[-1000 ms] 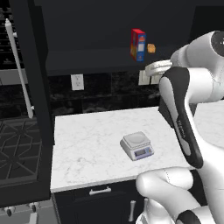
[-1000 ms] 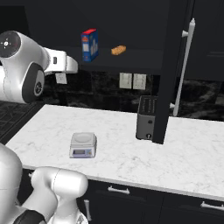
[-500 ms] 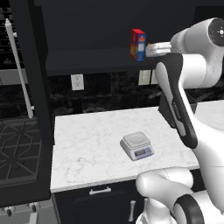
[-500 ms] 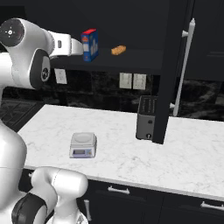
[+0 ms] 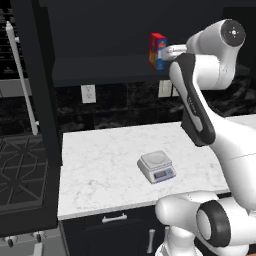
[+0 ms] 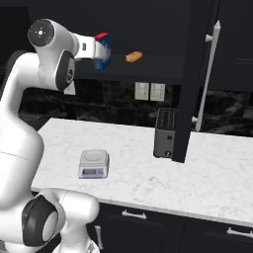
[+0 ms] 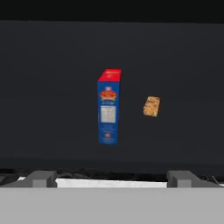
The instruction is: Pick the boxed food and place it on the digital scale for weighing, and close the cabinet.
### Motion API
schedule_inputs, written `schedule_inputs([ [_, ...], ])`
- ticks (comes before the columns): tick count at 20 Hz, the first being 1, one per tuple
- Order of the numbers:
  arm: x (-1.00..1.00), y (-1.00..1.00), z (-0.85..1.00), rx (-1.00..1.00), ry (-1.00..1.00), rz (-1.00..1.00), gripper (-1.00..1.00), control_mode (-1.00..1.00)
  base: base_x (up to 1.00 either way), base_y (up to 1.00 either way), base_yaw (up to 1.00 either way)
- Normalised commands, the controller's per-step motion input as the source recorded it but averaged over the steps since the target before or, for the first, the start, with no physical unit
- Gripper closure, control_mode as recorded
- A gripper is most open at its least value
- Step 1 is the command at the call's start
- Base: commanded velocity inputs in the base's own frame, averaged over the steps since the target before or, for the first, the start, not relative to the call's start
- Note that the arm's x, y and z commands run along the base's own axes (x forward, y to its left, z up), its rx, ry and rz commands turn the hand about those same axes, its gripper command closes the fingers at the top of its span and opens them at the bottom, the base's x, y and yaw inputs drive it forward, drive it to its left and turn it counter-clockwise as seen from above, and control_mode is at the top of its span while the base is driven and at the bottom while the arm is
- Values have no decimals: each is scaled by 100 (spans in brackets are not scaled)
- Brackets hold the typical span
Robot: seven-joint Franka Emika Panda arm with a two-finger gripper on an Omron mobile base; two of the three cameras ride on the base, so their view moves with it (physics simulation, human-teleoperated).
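Observation:
The boxed food [image 5: 158, 51] [image 6: 102, 51], a red and blue carton, stands upright on the shelf of the open black cabinet [image 5: 107, 66]. In the hand view the carton [image 7: 109, 106] is straight ahead, a little beyond the fingertips [image 7: 41, 178]. My gripper [image 5: 170, 50] [image 6: 93, 48] [image 7: 111, 179] is open at the carton's height, just short of it, and holds nothing. The digital scale [image 5: 156, 166] [image 6: 93, 163] sits bare on the white marble counter [image 5: 100, 170] below. Both cabinet doors [image 5: 37, 85] [image 6: 195, 74] are swung out, each with a long silver handle.
A small orange item [image 6: 133, 57] [image 7: 152, 106] lies on the shelf to the right of the carton. A black toaster [image 6: 164, 133] stands on the counter by the right door's lower edge. A stove [image 5: 20, 172] lies left of the counter.
The arm has risen and swung the hand from below the shelf up to the carton's level, closer to it. The jaws stay open. Carton and scale have not moved.

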Motion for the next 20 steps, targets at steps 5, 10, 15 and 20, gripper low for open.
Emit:
schedule_inputs([
  [5,50,0,0,0,7,0,-100,-100,0,0,0],
  [10,45,3,0,0,1,0,-100,-100,0,0,0],
  [15,37,7,0,0,0,0,-100,-100,0,0,0],
  [20,44,4,-2,0,0,0,-100,-100,0,0,0],
])
